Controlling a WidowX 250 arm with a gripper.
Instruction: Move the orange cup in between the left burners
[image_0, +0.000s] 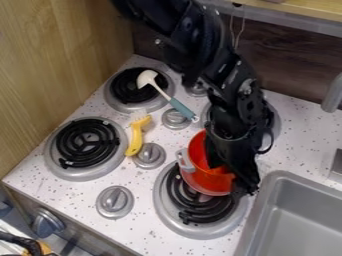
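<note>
The front left burner (85, 142) marks the near edge of the target; set down too far that way, the orange cup would catch its raised rim and lean. Beside it on the tabletop (87, 192) stands the front knob (115, 200), less of a threat unless the cup is dragged low. The back left burner (125, 87) closes the gap on its far side, so the cup has only a modest landing spot, and a hasty release could leave it half on metal. The yellow brush (136, 137) lies just right of that gap, next to the middle knob (150, 155); a low crossing would probably sweep the brush along or pin it under the cup's base. The spoon (167, 95), its pale head over the back coil and its teal handle running past the rear knob (176, 119), could be knocked by a path too far back

The orange cup (198, 175) is over the front right burner (161, 202), its pale handle (185, 161) pointing left, where it might snag the middle knob. The claw (232, 175) is down at the cup's right side; how far open it is, and whether it has hold of the wall, I cannot tell. A shallow grip could let the cup swing or slip towards the sink (300, 215)
</note>
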